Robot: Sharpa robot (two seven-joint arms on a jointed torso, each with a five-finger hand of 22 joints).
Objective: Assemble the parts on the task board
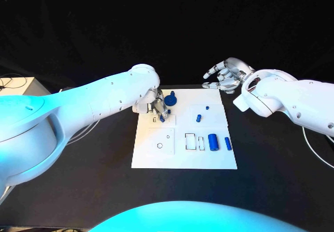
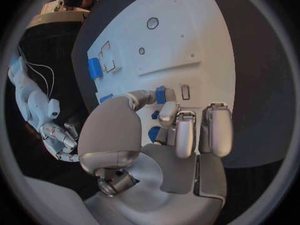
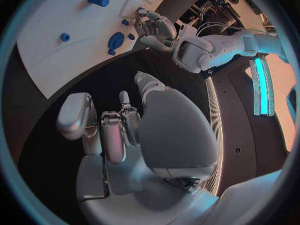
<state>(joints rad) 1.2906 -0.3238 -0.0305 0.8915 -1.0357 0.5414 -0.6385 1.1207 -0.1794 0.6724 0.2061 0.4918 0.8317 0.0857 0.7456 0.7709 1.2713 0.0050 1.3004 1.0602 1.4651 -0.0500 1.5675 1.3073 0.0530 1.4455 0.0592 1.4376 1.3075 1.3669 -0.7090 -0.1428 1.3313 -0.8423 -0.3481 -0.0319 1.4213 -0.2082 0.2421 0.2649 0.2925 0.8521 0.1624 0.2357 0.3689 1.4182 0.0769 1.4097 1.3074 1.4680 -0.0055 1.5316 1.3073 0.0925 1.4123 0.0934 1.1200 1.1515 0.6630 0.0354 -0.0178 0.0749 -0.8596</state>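
Task board (image 1: 182, 162) at table centre carries at least seven blue parts — two cylinders (image 1: 214, 143) at its right. Left hand (image 1: 158, 108) pinches a small blue part (image 2: 161, 94) over the board; right hand (image 1: 224, 75) hovers off the board's far corner, fingers loosely curled, holding nothing.

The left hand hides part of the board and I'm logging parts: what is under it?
Under the left hand, a small blue part sits at its fingertips on the task board. The board beneath the palm is covered.
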